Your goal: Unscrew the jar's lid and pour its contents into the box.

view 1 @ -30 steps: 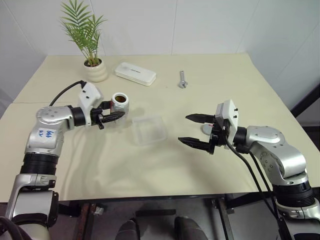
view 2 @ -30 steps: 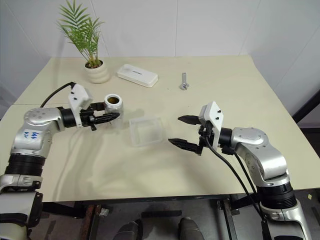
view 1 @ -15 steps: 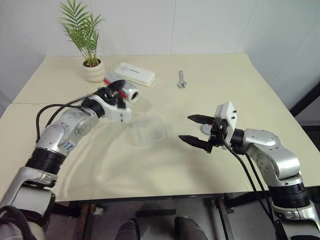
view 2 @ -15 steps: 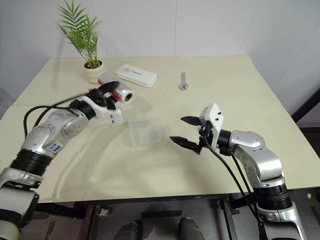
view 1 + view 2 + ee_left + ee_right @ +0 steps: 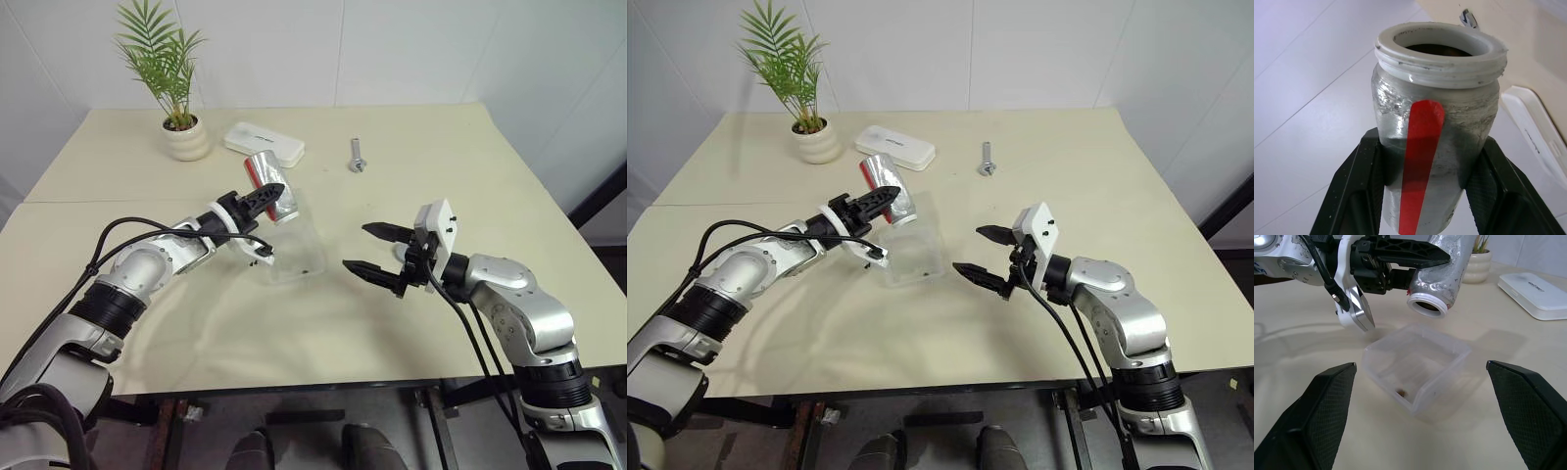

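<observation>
Now, head views: the left gripper [image 5: 263,199] has swung the jar [image 5: 272,199] from upright at the table's left to tipped mouth-down over the far-left corner of the box [image 5: 294,254], jaws clamped on its silver body. That reads as the pour itself; the lid is already off. The right gripper [image 5: 378,261] hangs spread wide and empty just right of the box, barely shifted. The lid [image 5: 405,254] shows as a grey sliver on the table [image 5: 441,166] behind those fingers.

Count: one jar, one box, one lid, one potted plant [image 5: 177,88] far left, one white case [image 5: 264,144] beside it, one wrench [image 5: 358,155] far centre.

Left wrist view: black fingers [image 5: 1359,181] grip the jar on both sides, red strip facing out, white threaded mouth open. Inside is dark; cannot tell what remains.

Right wrist view: the jar mouth hangs above the box's far rim, not touching. One tiny brown bit [image 5: 1400,392] lies on the box floor, so some contents have landed.
</observation>
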